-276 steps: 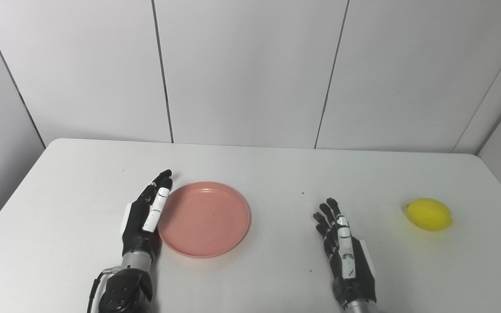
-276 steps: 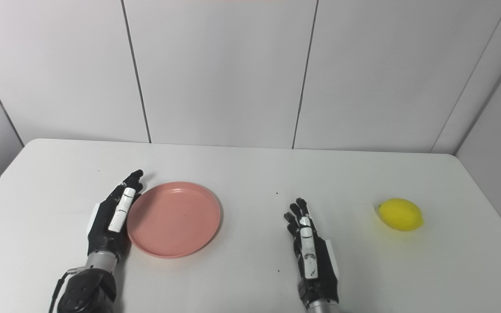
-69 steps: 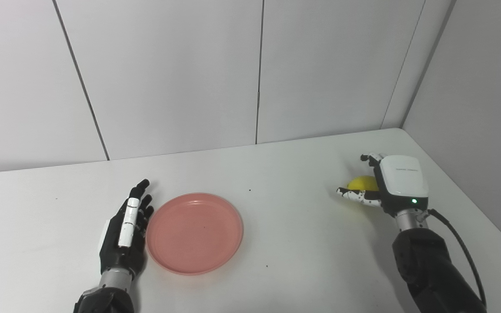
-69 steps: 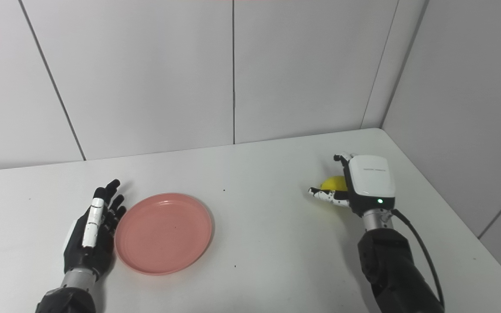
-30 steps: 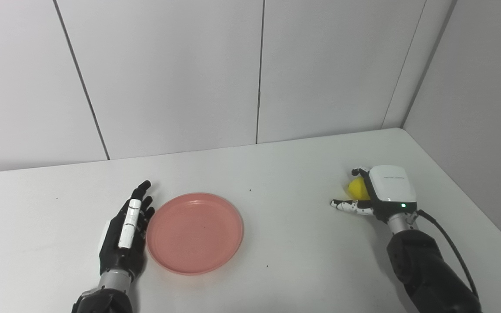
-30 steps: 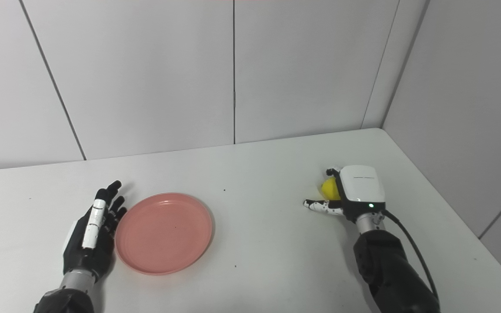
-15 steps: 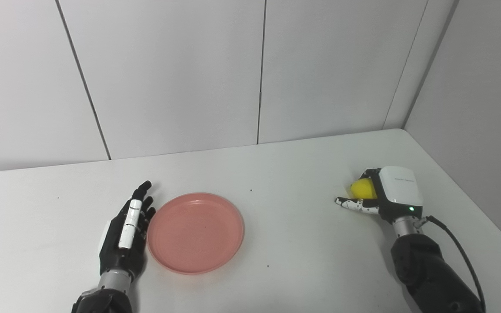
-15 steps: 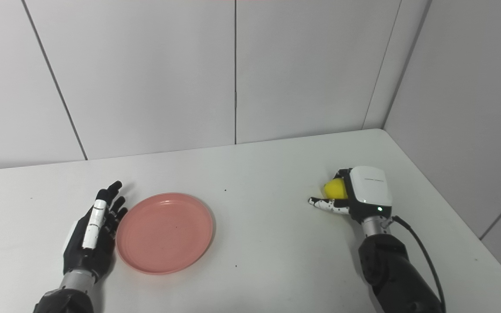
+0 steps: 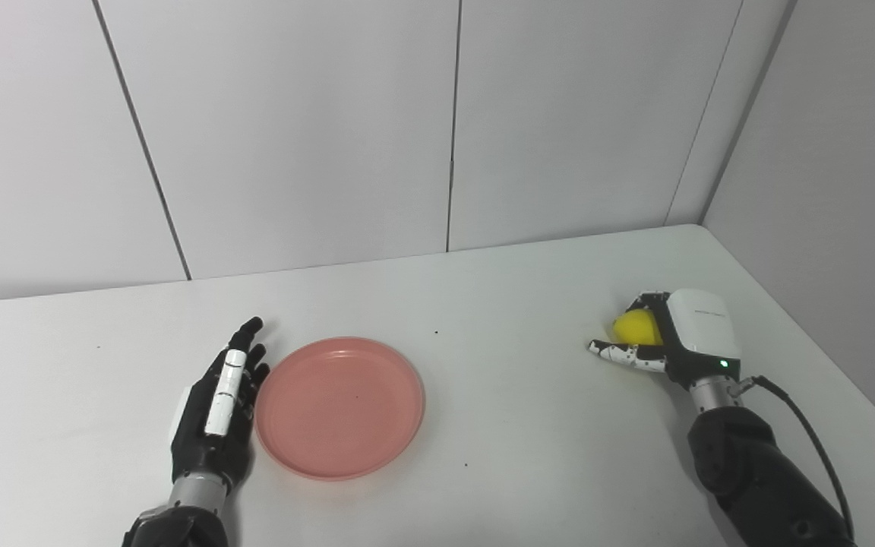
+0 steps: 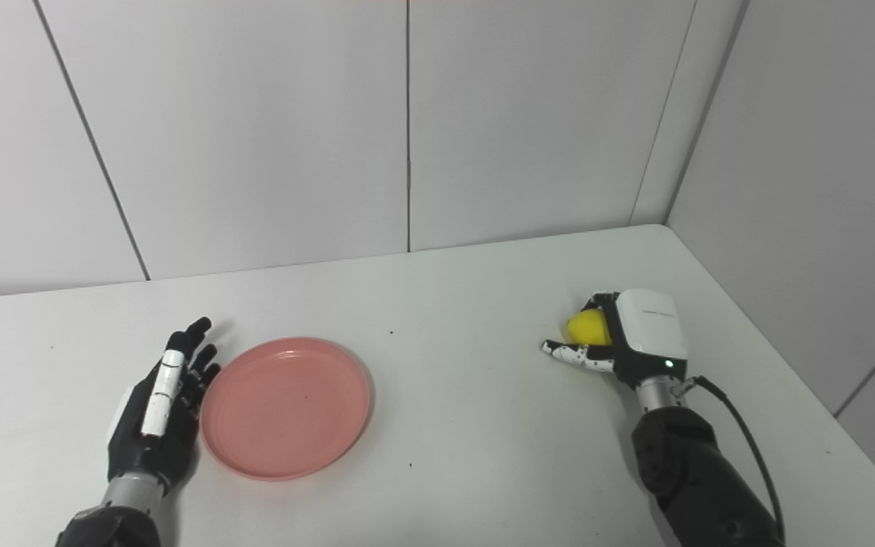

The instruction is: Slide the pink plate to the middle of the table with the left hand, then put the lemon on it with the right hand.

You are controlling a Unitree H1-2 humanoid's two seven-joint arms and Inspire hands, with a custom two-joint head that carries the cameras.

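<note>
Gripping the lemon (image 9: 636, 327) near the table's right edge, the robot's right hand (image 9: 680, 340) curls its fingers over the yellow fruit while its speckled thumb (image 9: 620, 355) juts out to the left beneath it, low above the white table (image 9: 529, 425). Only the lemon's left part shows, the remainder hidden behind the hand's white back cover, where a small green light glows close to the wrist. Whether the fruit rests on the tabletop or has cleared it cannot be told from either head camera. A black cable loops from the right wrist down along the dark forearm toward the picture's lower right corner. Well apart from this, on the left half of the table, the pink plate (image 9: 340, 407) lies flat and bare, a little left of the table's middle. The left hand (image 9: 217, 399) lies just beside the plate's left rim, standing on its edge with the palm turned toward the plate, fingers stretched out straight and held close together, grasping nothing; whether it actually touches the rim cannot be made out. A few tiny dark specks dot the tabletop between plate and lemon. Pale grey wall panels (image 9: 293, 129) with dark vertical seams rise behind the table and along its right side.
</note>
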